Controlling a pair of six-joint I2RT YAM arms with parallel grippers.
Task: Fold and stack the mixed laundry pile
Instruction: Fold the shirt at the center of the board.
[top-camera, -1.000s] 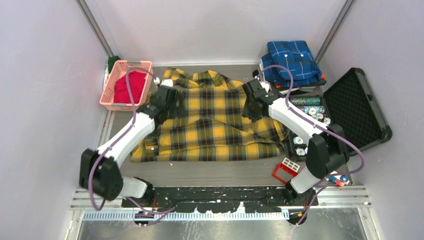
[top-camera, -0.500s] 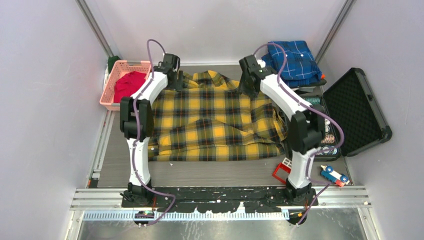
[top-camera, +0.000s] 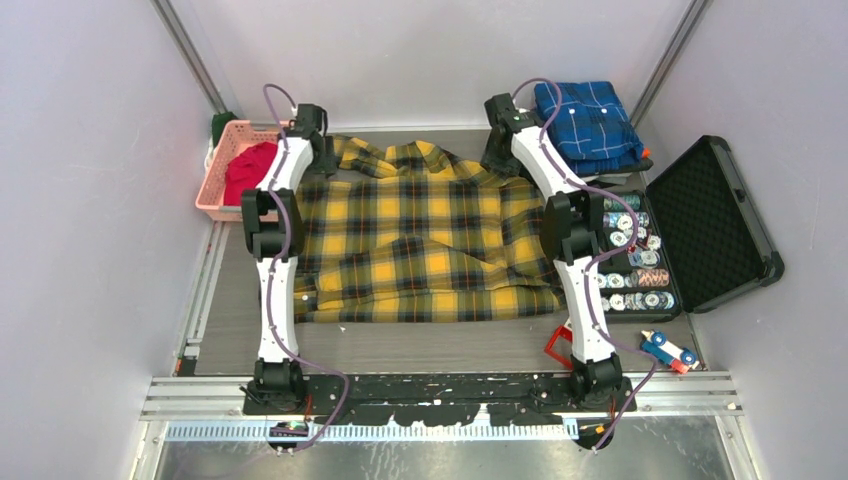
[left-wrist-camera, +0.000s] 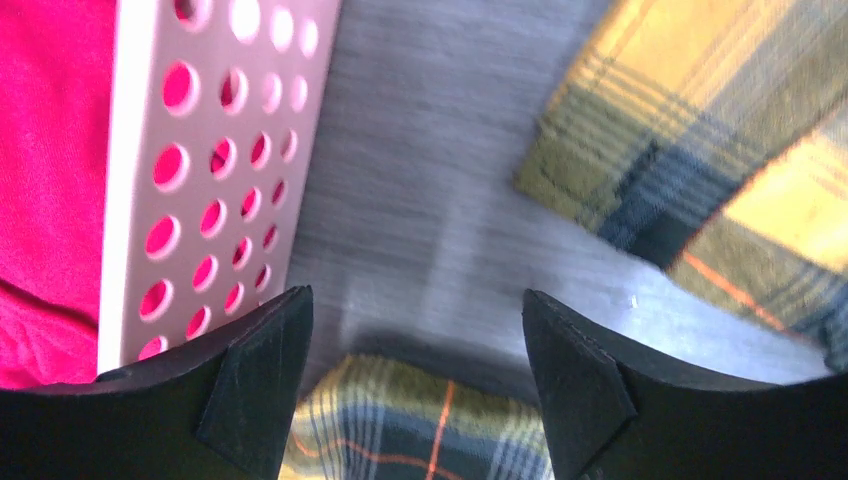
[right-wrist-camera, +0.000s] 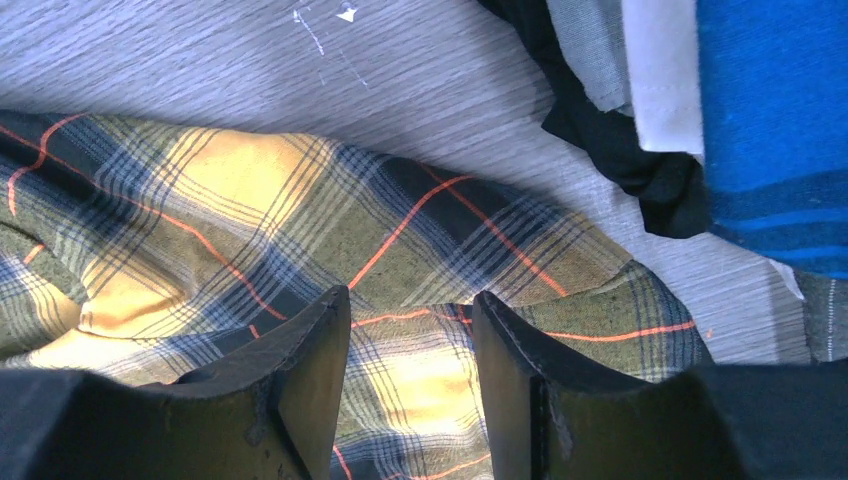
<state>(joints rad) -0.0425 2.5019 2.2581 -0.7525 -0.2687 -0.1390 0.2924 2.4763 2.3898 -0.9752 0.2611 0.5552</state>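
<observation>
So the yellow-and-black plaid shirt (top-camera: 430, 240) is laid out flat across the middle of the tabletop (top-camera: 400, 345), collar end toward the right, hem toward the left. It's soft woven cloth with thin orange lines running through the checks up close, and it's rumpled along the right side with a few diagonal creases. The red T-shirt (top-camera: 250, 168) sits bunched up in the pink plastic basket (top-camera: 213, 195) at the far left corner. It's plain bright cloth, no print that I can see.

Left gripper (left-wrist-camera: 412, 310) is up at the far left of the shirt, right next to the basket. Its black wedge-shaped fingers (left-wrist-camera: 260, 385) are spread wide with nothing between them, just grey wood-grain tabletop and a bit of plaid edge below. The basket wall in that view is smooth pink with rows of round holes, red showing through.

Right gripper (right-wrist-camera: 412, 300) is at the far right shoulder of the shirt. Jaws are parted there too, hanging over the plaid, and I don't see any fold pinched in them. Just beyond it, at the far right corner, a folded blue plaid shirt (top-camera: 590, 120) tops a stack, with black and white cloth edges poking out under it.

Along the right edge a hard black case (top-camera: 715, 225) lies open, textured lining in the lid, round chips (top-camera: 630, 270) in rows in the tray.
</observation>
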